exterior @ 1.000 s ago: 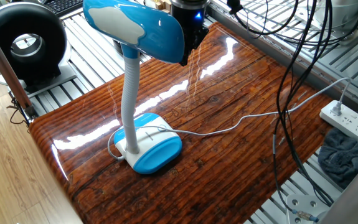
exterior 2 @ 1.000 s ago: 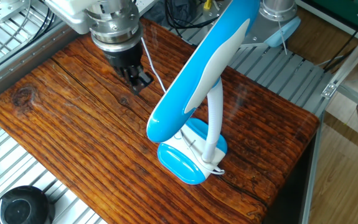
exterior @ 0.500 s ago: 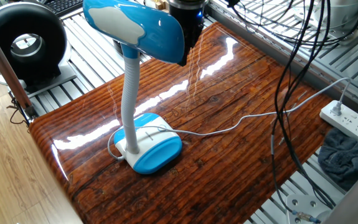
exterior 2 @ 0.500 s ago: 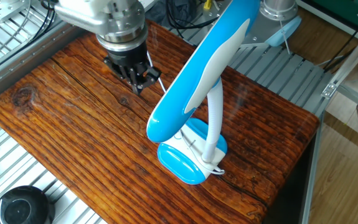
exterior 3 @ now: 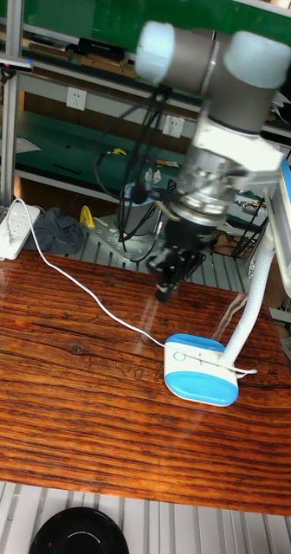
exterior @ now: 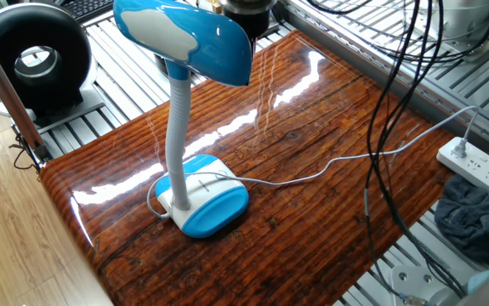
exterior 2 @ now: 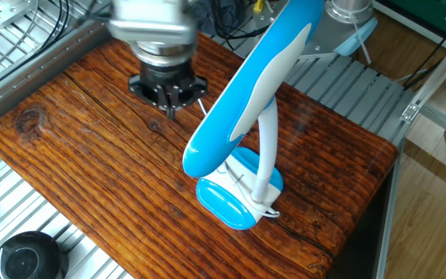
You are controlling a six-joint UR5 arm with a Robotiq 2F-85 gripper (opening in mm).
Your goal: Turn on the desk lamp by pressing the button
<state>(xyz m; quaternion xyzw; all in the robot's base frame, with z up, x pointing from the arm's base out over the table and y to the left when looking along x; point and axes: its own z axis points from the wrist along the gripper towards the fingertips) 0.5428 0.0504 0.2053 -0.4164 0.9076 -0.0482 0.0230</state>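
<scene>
Tall fixed view gives you the widest look: the table is a broad slab of glossy, dark red-brown wood with strong streaky grain, sitting on a ribbed metal frame. Above it you see the grey arm with rounded joints, blurred as it hangs over the board. The desk lamp stands near the table's middle: smooth plastic, an oval shiny blue head, a white ribbed neck, and a rounded white-topped base rimmed in blue. A thin white cord trails from that base to the white power strip. The gripper is black and points down, near the base but above it, touching nothing; its fingers are closed.
</scene>
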